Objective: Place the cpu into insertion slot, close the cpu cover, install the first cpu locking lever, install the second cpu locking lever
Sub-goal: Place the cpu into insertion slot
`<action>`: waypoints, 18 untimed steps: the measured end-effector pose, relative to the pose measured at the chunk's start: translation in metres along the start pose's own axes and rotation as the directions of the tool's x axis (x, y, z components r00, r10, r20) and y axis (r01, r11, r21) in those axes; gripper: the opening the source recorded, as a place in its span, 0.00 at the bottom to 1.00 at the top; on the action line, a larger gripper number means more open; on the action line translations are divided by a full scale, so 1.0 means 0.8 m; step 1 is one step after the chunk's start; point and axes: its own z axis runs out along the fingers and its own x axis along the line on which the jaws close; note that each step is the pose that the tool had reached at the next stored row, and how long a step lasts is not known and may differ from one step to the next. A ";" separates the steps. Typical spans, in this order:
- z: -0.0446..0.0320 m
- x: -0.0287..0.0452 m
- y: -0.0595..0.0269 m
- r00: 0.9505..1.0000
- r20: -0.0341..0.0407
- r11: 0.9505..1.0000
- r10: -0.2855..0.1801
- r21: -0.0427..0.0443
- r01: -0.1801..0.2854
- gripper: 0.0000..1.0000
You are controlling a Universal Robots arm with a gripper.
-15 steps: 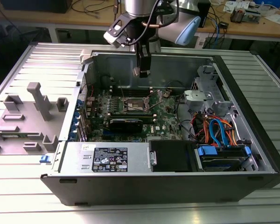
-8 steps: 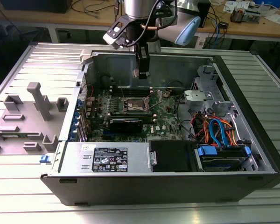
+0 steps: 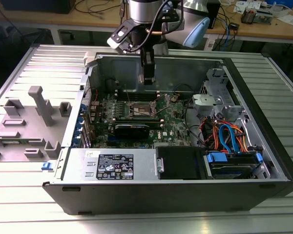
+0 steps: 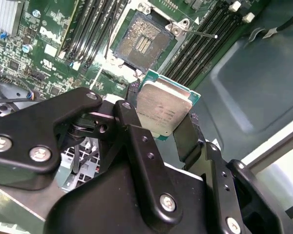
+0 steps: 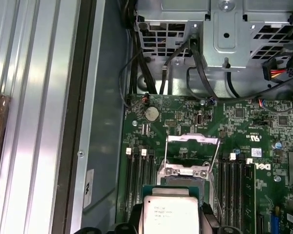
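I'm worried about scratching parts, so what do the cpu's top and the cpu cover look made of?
The cpu, held in the end effector, has a dull silver-grey top, probably matte metal given its soft even sheen; its rim is green, like circuit board. The cpu cover looks like thin bare metal, shiny, with bright glints along its frame.

One cpu [image 4: 163, 111], one insertion slot [image 4: 142, 41], one cpu cover [image 5: 192, 140], one gripper [image 4: 162, 116], one computer case [image 3: 151, 197]

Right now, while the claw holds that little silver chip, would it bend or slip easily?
Probably stiff: the cpu sits flat though the gripper pinches only its edges. Its smooth metal top looks slippery. Likely light, being thin and small.
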 end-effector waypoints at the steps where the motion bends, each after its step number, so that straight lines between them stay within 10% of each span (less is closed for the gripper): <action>1: 0.0014 0.0000 0.000 1.000 -0.001 1.000 0.000 0.000 0.000 0.54; 6: 0.0061 -0.0001 -0.004 1.000 -0.020 1.000 0.002 -0.001 -0.002 0.54; 18: 0.0229 -0.0015 -0.009 0.999 -0.018 0.999 0.032 -0.002 -0.032 0.54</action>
